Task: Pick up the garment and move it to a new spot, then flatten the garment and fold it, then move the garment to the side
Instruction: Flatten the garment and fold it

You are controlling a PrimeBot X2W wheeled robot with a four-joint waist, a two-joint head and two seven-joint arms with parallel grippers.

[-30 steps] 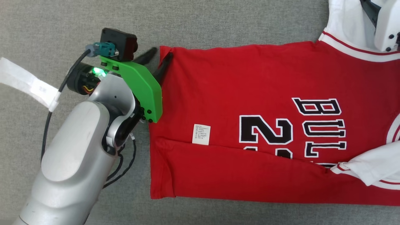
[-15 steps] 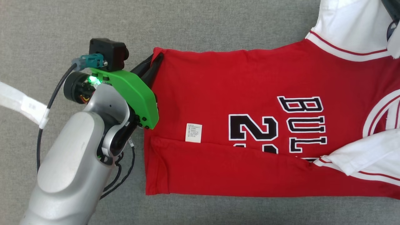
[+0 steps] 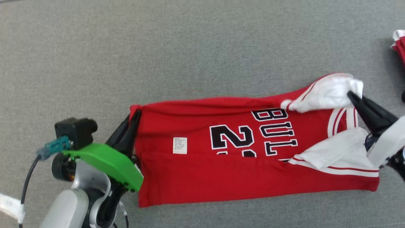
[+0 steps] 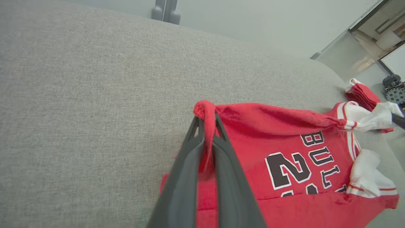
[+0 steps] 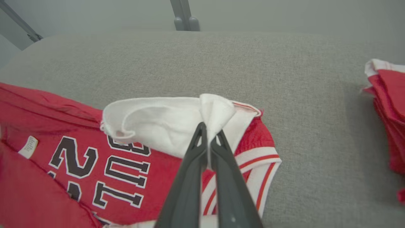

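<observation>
red jersey [image 3: 240, 171] – white sleeves, lengthwise-folded – lying on grey surface.

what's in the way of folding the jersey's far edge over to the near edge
Nothing visible. The left gripper and right gripper are shut on the far edge of the jersey; the other red garment lies apart, off to the right.

red-and-white garment [image 3: 240, 171], grey surface [image 3: 190, 47]
</observation>
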